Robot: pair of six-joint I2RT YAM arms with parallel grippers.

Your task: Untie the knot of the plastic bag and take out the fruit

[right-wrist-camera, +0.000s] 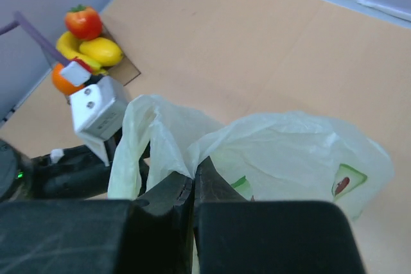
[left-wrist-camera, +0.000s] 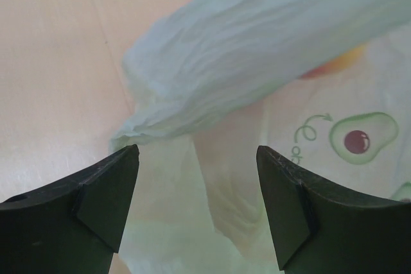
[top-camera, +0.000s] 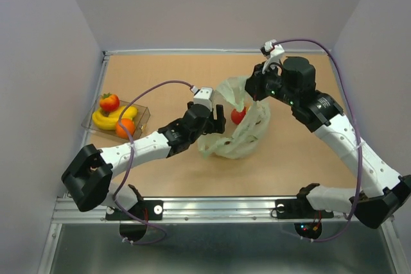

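One fruit: red, inside plastic bag
left end effector: I see jaws wide, holding nothing
right end effector: pinched shut on bag film

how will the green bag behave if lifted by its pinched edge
Probably floppy: the bag is thin, wrinkled film that sags from the right tool. Likely light, though the red fruit inside may roll about.

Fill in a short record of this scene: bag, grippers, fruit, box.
Bag: pale green, mouth open, on table
Left gripper: open, at bag's mouth
Right gripper: shut on bag's rim
Fruit in bag: one red piece visible
Box: clear, table's left side, holds banana, orange, red fruit
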